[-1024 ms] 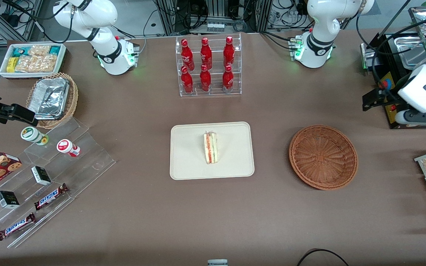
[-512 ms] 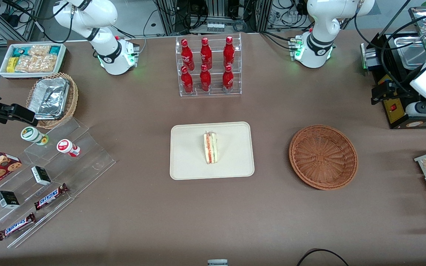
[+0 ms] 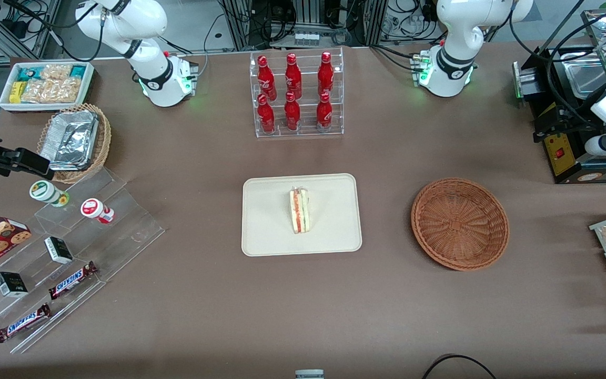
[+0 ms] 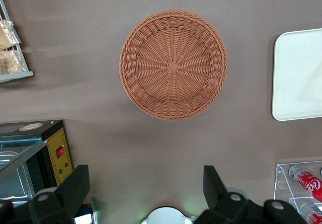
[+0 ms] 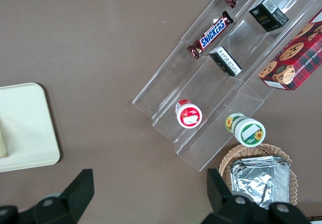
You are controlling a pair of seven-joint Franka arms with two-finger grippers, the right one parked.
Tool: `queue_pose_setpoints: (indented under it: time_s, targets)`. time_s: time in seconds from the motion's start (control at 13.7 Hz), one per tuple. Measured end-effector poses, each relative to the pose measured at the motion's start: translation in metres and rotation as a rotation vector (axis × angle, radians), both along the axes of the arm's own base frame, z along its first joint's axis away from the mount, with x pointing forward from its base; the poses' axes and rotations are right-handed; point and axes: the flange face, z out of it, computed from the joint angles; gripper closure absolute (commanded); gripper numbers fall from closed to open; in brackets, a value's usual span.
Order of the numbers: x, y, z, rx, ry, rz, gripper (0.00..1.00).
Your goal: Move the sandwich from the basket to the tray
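Now pale sandwich (image 3: 299,211) lies on tray (image 3: 266,231), gripper (image 4: 146,189) raised.

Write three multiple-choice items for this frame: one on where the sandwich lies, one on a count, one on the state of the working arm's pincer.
1. Where is the sandwich?
A. In the brown wicker basket
B. On the cream tray
C. On the bare table

2. How many red bottles stand in the clear rack?
A. Four
B. Six
C. Eight

3. What is the state of the left arm's pincer?
A. Open and empty, high above the table
B. Shut on the sandwich
C. Resting inside the basket

Answers:
1. B: the wedge sits near the middle of the tray, and the basket holds nothing.
2. B: two rows of three red bottles show in the front view.
3. A: the wrist view shows its fingers spread wide with nothing between them, looking down on the basket from high up.
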Motion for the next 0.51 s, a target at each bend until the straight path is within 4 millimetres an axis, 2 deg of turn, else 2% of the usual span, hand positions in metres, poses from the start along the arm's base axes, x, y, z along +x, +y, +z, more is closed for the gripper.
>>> queue_pose_setpoints:
  time_s: [0.51]
  targets:
    - [0.0001, 0.0003, 0.0001, 0.006, -0.002, 0.058, 0.0]
